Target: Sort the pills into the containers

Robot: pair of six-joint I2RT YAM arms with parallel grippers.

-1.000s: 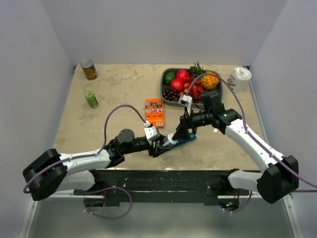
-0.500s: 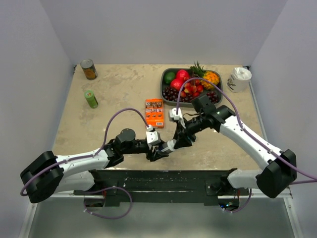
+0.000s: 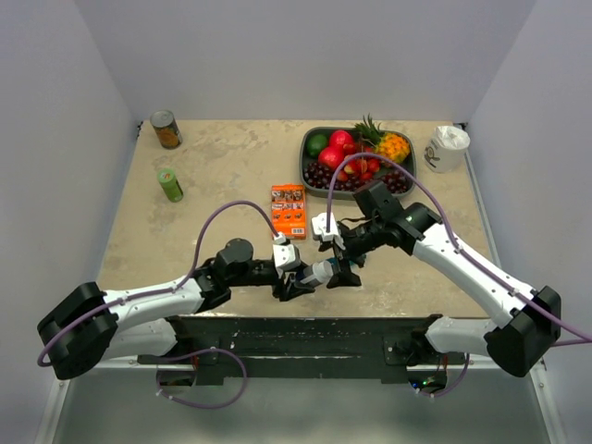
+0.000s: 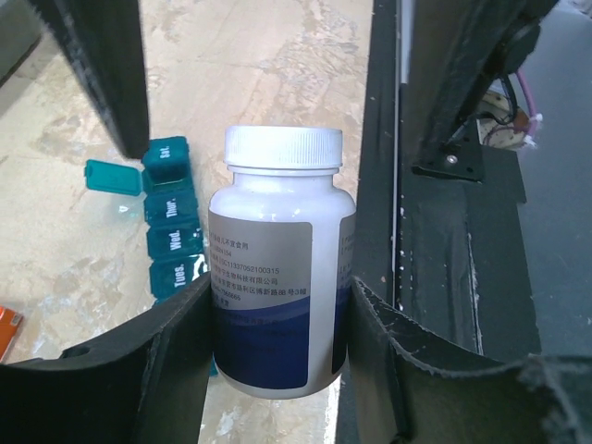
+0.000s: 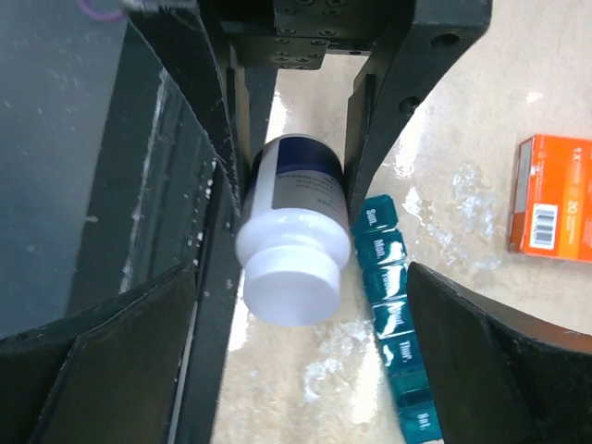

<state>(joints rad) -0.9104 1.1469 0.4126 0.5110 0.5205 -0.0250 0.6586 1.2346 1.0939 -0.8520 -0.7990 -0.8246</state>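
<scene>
While the pills themselves are not showing in any view, and are presumably sitting inside the capped bottle, the left gripper (image 3: 298,280) is clamping the white bottle (image 4: 277,277) by its labelled body, jaws partly closed on either side of it. It is holding the bottle tipped over, low above the table, with the cap (image 4: 283,148) pointing toward the right arm. The teal organiser strip (image 5: 393,314) is lying on the table just beside and below the bottle. Its readable lids are lying shut, and a teal flap (image 4: 111,178) is sticking out by the "Sat." end; whether that is an open lid I cannot tell. The right gripper (image 3: 344,268) is hanging wide open, gripping nothing, its fingers spread either side of the cap and apart from it.

Risks, in my judgement:
- The right jaws, closing off-centre, may be slipping on the smooth cap.
- A twist may turn the bottle within the left grip instead of loosening the cap.
- With the bottle lying this flat, an uncapped mouth would be spilling pills across the table.
</scene>
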